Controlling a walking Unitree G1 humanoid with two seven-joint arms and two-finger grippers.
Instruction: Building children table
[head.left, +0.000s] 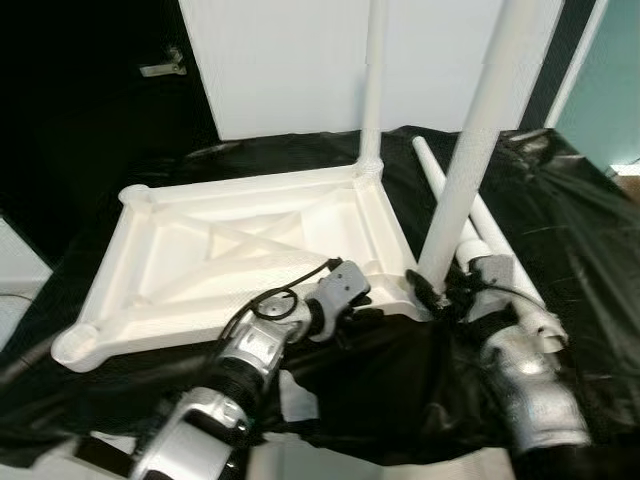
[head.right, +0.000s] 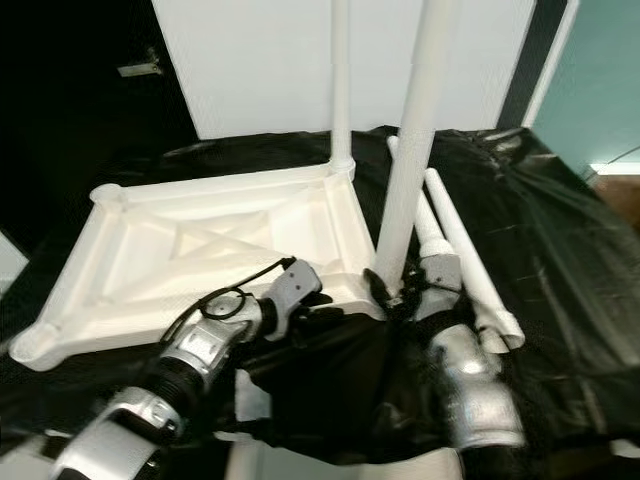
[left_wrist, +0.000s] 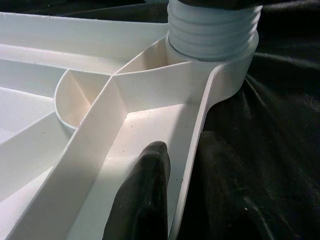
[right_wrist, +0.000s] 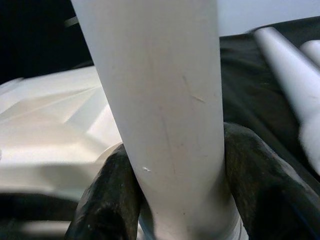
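We see the white tabletop (head.left: 240, 250) lying upside down on the black sheet (head.left: 560, 220). Our right gripper (head.left: 437, 293) is clenched around a white leg (head.left: 470, 150), held upright at the near corner socket (left_wrist: 212, 40), probably to screw it in. Our left gripper (head.left: 345, 300) pinches the tabletop rim (left_wrist: 192, 150), we think to stop it turning. One leg (head.left: 373, 80) already stands; two spare legs (head.left: 490, 235) lie beside.

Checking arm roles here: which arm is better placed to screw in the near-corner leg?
Right. The right gripper already clasps the leg at its base, while the left gripper pinches the tabletop rim, bracing it.
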